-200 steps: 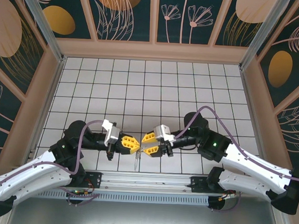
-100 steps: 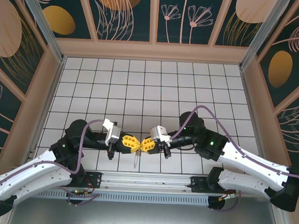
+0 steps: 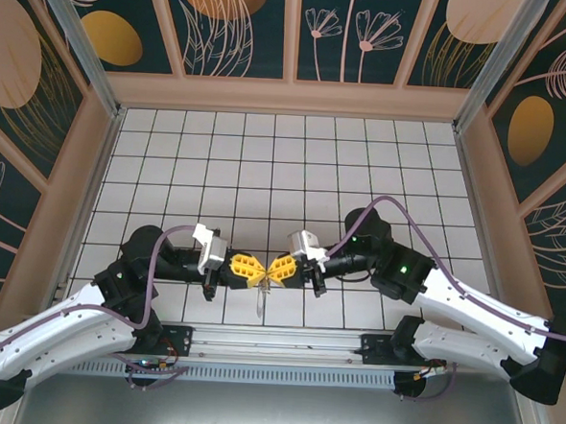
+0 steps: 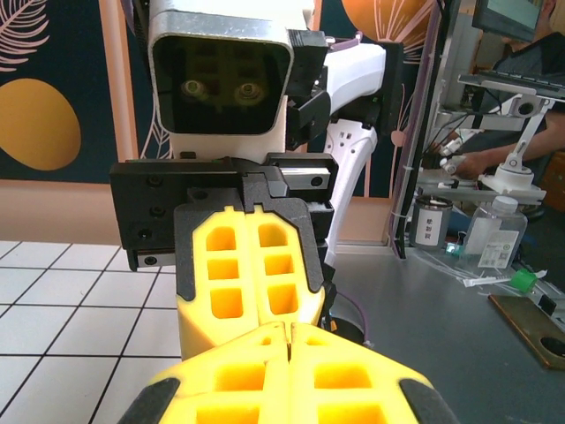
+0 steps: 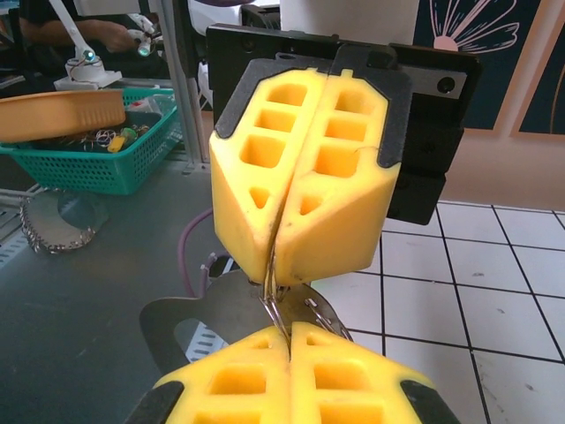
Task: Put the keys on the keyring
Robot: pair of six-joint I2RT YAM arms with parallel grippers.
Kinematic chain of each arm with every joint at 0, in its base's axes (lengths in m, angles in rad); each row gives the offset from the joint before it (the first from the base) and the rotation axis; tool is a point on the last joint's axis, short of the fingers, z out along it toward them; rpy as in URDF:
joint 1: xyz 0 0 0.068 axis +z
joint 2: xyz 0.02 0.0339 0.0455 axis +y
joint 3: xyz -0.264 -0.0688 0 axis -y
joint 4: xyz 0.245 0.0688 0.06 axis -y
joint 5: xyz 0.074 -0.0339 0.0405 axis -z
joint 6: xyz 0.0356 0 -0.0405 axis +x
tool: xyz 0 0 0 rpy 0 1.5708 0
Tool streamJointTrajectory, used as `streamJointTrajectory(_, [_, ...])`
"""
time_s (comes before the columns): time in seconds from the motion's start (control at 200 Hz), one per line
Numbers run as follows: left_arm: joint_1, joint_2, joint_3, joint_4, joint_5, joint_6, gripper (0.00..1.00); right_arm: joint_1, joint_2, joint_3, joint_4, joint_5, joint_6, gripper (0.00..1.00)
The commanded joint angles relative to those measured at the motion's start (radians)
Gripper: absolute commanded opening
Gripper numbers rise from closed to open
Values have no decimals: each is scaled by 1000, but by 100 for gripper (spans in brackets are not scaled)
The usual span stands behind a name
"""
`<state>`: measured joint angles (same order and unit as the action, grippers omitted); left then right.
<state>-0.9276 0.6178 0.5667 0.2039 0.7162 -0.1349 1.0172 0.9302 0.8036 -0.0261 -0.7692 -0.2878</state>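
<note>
Closure: R gripper [image 3: 274, 270], open a sec ago, now shut tip-to-tip w/ L gripper [image 3: 256, 271], also shut; both pinch keyring [image 5: 281, 311] near-centre, strap hanging under, so ring looks braced for threading.

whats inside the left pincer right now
A thin metal ring is pinched in the shut left pincer, its grey strap hanging just below. The shut right pincer grips the same ring. The pads cover the rest of the ring, so any key there is hidden.
</note>
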Motion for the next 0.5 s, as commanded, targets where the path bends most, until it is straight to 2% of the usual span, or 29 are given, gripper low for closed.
streamJointTrajectory(0.0, [-5,-21,30,8,45,11,0,-22,-12,14,58,22,40,0])
streamJointTrajectory(0.495, [-4,-23,27,-8,56,32,0,-46,42,52,72,3,118,0])
